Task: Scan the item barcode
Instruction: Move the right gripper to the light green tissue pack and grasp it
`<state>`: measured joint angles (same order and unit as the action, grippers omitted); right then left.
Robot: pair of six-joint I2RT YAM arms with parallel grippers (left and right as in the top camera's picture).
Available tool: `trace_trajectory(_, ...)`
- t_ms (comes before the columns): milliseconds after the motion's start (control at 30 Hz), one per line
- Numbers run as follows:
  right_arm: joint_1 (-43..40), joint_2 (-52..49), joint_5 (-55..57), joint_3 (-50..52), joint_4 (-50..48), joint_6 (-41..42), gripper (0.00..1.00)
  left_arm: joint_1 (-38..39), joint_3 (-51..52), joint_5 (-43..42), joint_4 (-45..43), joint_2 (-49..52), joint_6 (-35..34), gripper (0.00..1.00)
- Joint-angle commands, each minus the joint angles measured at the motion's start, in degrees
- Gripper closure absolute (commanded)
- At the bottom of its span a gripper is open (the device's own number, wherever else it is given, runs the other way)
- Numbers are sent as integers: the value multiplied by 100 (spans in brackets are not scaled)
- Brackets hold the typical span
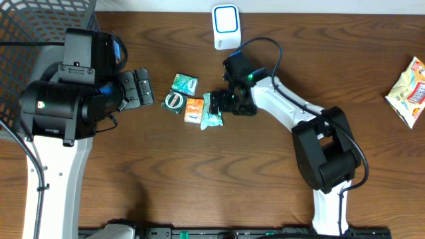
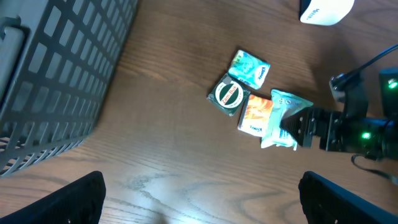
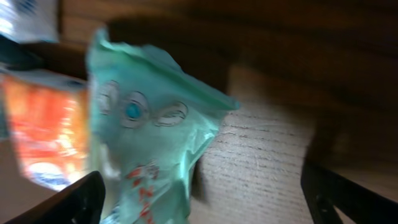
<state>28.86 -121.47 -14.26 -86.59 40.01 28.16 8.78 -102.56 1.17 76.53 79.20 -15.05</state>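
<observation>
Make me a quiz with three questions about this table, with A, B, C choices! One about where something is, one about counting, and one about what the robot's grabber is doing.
1. Where is the yellow snack bag?
A. In the middle pile
B. Alone near the table edge, far from the pile
C. Up in the air

2. How many small packets lie together mid-table?
A. Two
B. Six
C. Four

3. The right gripper has its jaws:
A. Open, with the light teal packet between them
B. Shut on nothing
C. Shut tight, high above the table

Answers:
1. B, as the overhead view shows it by itself at the edge.
2. C, as there is a green one, a round dark one, an orange one and a light teal one.
3. A, as the right wrist view shows the fingertips wide apart around the packet.
</observation>
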Motion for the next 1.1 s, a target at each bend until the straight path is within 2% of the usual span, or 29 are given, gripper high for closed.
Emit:
trace_trajectory(0, 76, -31, 522, 262, -2, 96, 12, -20, 33, -37, 22, -13, -28, 2)
trace_trajectory(133, 4, -9, 1185, 214, 424, 98, 15, -20, 33, -37, 22, -13, -28, 2)
trace_trajectory(333, -247, 116, 2111, -238, 1580, 201, 15, -20, 33, -37, 22, -13, -28, 2)
trace_trajectory(500, -284, 234, 2133, -756, 2155, 142, 16, -20, 33, -37, 22, -13, -28, 2)
trace_trajectory(667, -87, 236, 2118, -1067, 2291, -55, 20, -20, 33, -37, 22, -13, -28, 2)
trace_trajectory(733, 0, 234, 2098, -1067, 2225, -584, 21, -20, 33, -37, 22, -13, -28, 2)
trace_trajectory(867, 127, 232, 1770, -1067, 2184, -1440, 27, -20, 33, -37, 22, -13, -28, 2)
trace_trajectory(933, 212, 232, 1622, -1064, 2146, -1499, 32, -20, 33, -37, 22, -13, -28, 2)
trace_trajectory(1000, 306, 232, 1742, -1060, 2142, -1495, 41, -20, 33, -37, 22, -13, -28, 2)
trace_trajectory(1067, 382, 232, 1928, -1043, 2144, -1493, 44, -20, 33, -37, 22, -13, -28, 2)
